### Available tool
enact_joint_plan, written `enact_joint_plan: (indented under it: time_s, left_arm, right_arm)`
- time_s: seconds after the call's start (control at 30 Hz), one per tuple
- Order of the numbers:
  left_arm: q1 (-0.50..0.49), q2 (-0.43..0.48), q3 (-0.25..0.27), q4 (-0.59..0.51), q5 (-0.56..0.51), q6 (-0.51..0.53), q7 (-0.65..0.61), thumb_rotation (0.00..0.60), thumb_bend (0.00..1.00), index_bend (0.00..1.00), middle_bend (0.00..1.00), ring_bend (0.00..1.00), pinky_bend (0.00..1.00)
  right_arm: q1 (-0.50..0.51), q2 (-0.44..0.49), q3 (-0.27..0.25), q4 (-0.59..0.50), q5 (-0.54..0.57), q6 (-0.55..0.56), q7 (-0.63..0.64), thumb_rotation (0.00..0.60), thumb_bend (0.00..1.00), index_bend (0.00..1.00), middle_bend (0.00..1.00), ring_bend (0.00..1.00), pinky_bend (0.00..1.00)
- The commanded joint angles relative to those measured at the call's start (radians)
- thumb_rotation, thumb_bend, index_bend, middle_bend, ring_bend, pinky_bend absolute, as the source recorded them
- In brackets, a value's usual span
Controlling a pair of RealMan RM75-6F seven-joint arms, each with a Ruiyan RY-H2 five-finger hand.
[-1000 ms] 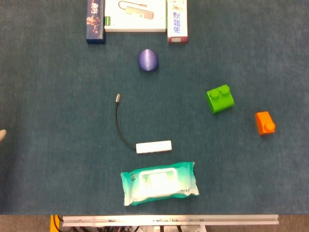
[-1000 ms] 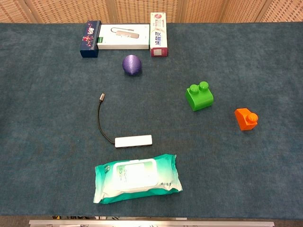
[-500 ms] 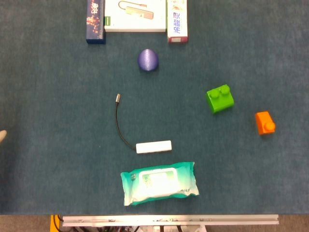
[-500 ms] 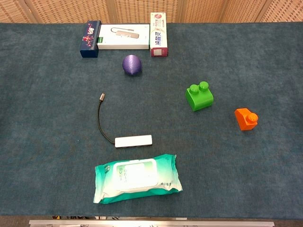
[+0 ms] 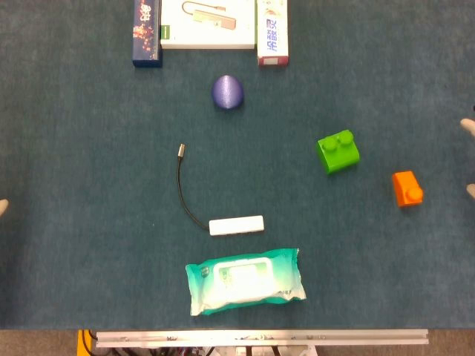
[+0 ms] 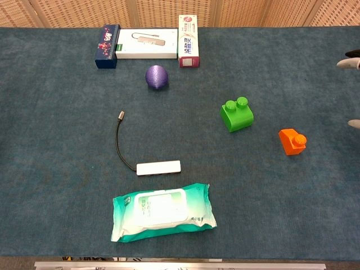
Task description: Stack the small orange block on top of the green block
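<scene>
The small orange block (image 5: 407, 188) (image 6: 292, 141) lies on the blue-green cloth at the right, a single stud on its side. Up and to its left, a short gap away, the green block (image 5: 338, 152) (image 6: 236, 115) stands with two studs up. Only two pale fingertips of my right hand (image 5: 468, 127) (image 6: 349, 63) show at the right edge, spread apart, right of the orange block and touching nothing. Just a sliver of my left hand (image 5: 3, 208) shows at the left edge of the head view, far from both blocks.
A purple ball (image 5: 228, 92) sits toward the back of the table. Three boxes (image 5: 208, 24) line the far edge. A white adapter with a black cable (image 5: 236, 225) lies in the middle, and a green wet-wipes pack (image 5: 244, 281) is near the front edge.
The fingertips of my right hand have come into view at the right edge. Both blocks and the left hand are where they were.
</scene>
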Motion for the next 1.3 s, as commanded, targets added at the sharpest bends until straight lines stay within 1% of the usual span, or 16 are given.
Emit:
enact_joint_plan:
  time_s: [0.03, 0.37, 0.9, 1.3]
  left_arm:
    - [0.000, 0.003, 0.001, 0.001, 0.003, -0.001, -0.007, 0.600, 0.11, 0.44, 0.44, 0.30, 0.37]
    - [-0.001, 0.008, 0.002, -0.002, 0.001, -0.006, -0.014, 0.600, 0.11, 0.44, 0.44, 0.30, 0.37]
    - [0.004, 0.013, -0.002, -0.003, 0.001, 0.004, -0.026, 0.600, 0.11, 0.44, 0.44, 0.30, 0.38]
    - [0.009, 0.019, -0.003, -0.005, 0.002, 0.013, -0.036, 0.600, 0.11, 0.44, 0.44, 0.30, 0.38]
  right_arm:
    - [0.017, -0.032, -0.008, 0.033, 0.007, -0.039, -0.039, 0.600, 0.05, 0.16, 0.09, 0.02, 0.16]
    - [0.040, -0.083, -0.029, 0.077, 0.029, -0.104, -0.097, 0.600, 0.05, 0.15, 0.09, 0.02, 0.16]
    - [0.072, -0.147, -0.041, 0.107, 0.039, -0.148, -0.178, 0.600, 0.05, 0.14, 0.08, 0.01, 0.15]
    - [0.088, -0.181, -0.038, 0.123, 0.050, -0.153, -0.221, 0.600, 0.05, 0.14, 0.08, 0.01, 0.15]
